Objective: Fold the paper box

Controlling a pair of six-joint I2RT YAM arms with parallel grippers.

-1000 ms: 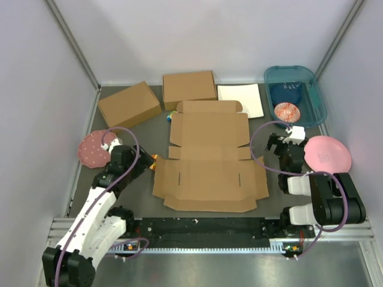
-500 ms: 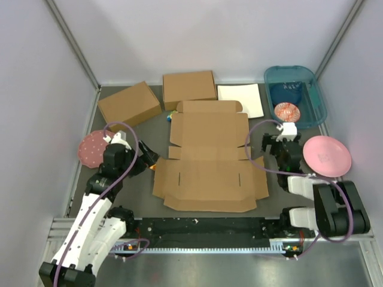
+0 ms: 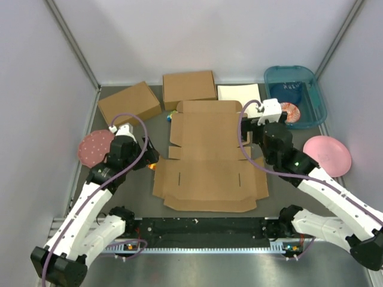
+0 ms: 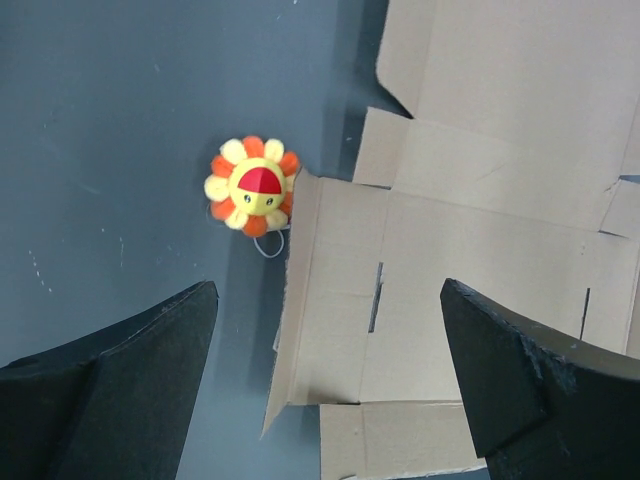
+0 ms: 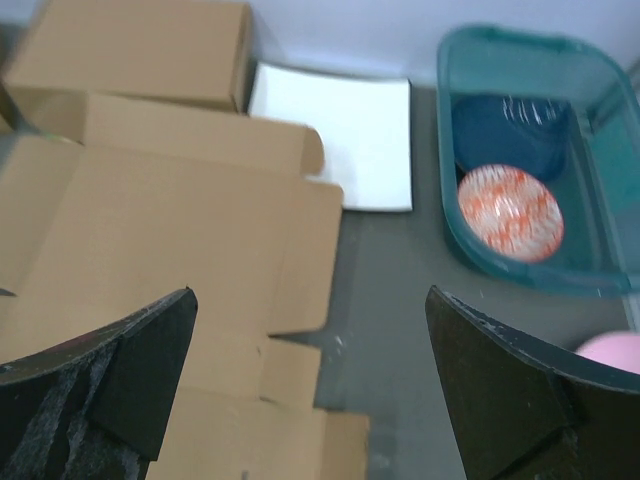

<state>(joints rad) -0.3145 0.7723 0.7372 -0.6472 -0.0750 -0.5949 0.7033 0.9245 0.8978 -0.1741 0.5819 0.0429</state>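
Cardboard lies flat in the middle of the dark counter (image 3: 272, 200): the paper box (image 3: 209, 158) is an unfolded die-cut sheet, with its flaps, tabs and slots all spread out. The left tool (image 4: 328, 300) hangs above the sheet's left edge with its jaws spread wide and nothing between them. A small flower toy (image 4: 252, 186) with orange and yellow petals rests on the counter right against that edge. The right tool (image 5: 310, 300) is above the sheet's far right corner, also fully spread and holding nothing.

Two ready-made cardboard boxes (image 3: 129, 103) (image 3: 189, 87) sit along the back, just beyond the sheet, and a white rectangular sheet (image 3: 240, 100) lies beside the sheet's far flap. At the back right, a teal bin (image 3: 311, 89) holds a red-patterned bowl (image 5: 510, 212) and something dark blue. A pink plate (image 3: 327, 155) lies at the right side of the counter and a speckled pink plate (image 3: 96, 147) at the left.
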